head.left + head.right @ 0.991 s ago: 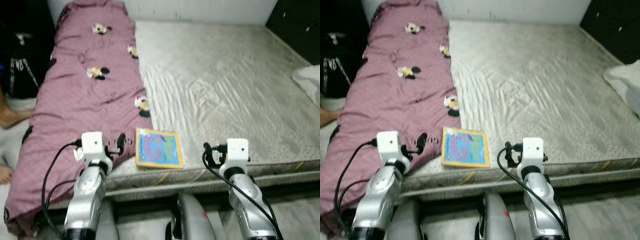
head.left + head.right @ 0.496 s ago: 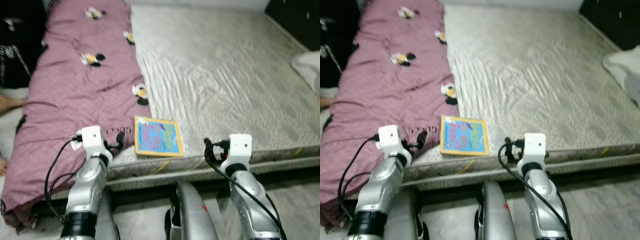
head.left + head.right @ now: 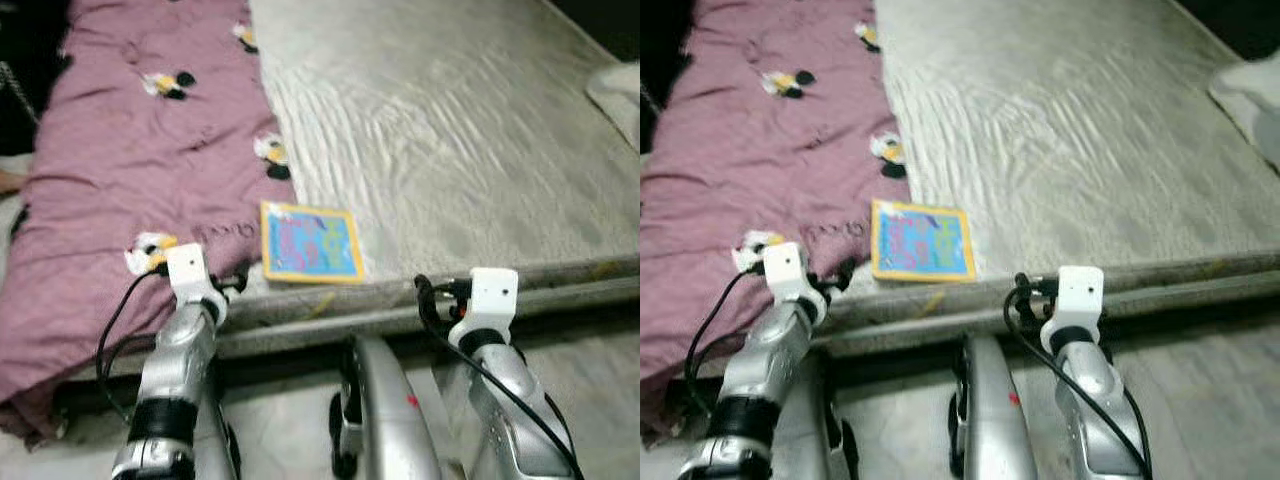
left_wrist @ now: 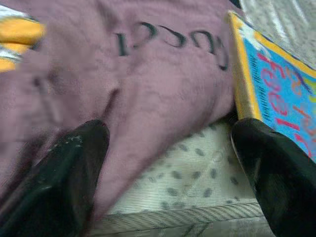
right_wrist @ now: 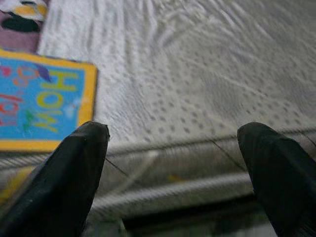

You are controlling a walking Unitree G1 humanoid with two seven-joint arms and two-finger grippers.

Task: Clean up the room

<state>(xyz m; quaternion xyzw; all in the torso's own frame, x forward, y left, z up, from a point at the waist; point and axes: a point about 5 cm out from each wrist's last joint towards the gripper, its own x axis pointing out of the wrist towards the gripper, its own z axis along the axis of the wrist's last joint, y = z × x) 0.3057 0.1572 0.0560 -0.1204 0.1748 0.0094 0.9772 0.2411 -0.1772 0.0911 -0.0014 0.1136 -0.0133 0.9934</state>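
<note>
Both arms reach forward at the mattress [image 3: 480, 170] edge, left gripper [image 4: 168, 163] and right gripper [image 5: 173, 168] fingers spread, flanking the book [image 3: 310, 243].

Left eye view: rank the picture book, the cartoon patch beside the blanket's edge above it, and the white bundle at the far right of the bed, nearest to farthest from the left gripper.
1. Picture book, on the mattress just right of the left gripper.
2. Cartoon patch, on the purple blanket, farther up the bed.
3. White bundle, across the mattress at the right edge.
</note>
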